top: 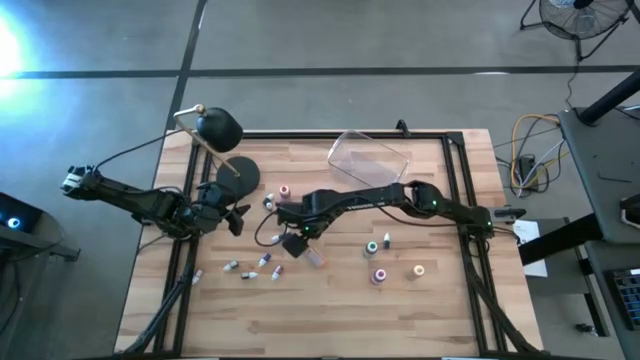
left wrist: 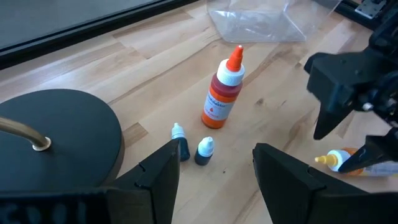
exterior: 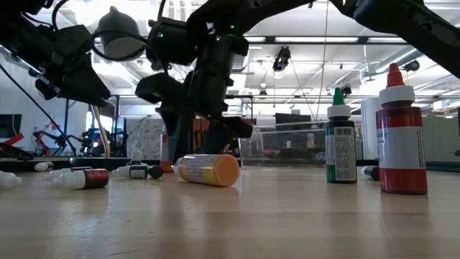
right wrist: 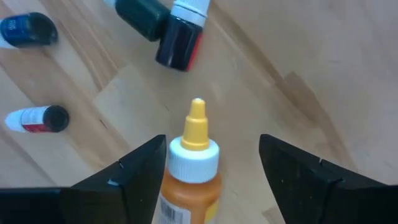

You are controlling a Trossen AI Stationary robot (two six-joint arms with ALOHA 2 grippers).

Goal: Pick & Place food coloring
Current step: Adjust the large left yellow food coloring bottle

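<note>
- My right gripper (right wrist: 208,168) is over the middle of the table (top: 330,320), fingers spread wide and gripping nothing.
- An orange food coloring bottle (right wrist: 191,171) with a yellow tip lies on its side on the wood between my right fingers (right wrist: 134,177); I cannot tell if they touch it.
- In the low view, this bottle (exterior: 208,170) rests flat on the table directly below the gripper.
- My left gripper (left wrist: 214,180) waits near the round lamp base (left wrist: 56,134), fingers parted and empty.
- An upright orange-capped bottle (left wrist: 222,93) stands ahead of it, with two small dark bottles (left wrist: 204,151) standing nearer.
- More bottles are scattered across the table: a green one (exterior: 341,140) and a red one (exterior: 401,133) stand upright.
- The clear tub (top: 368,157) sits at the far edge of the table.
</note>
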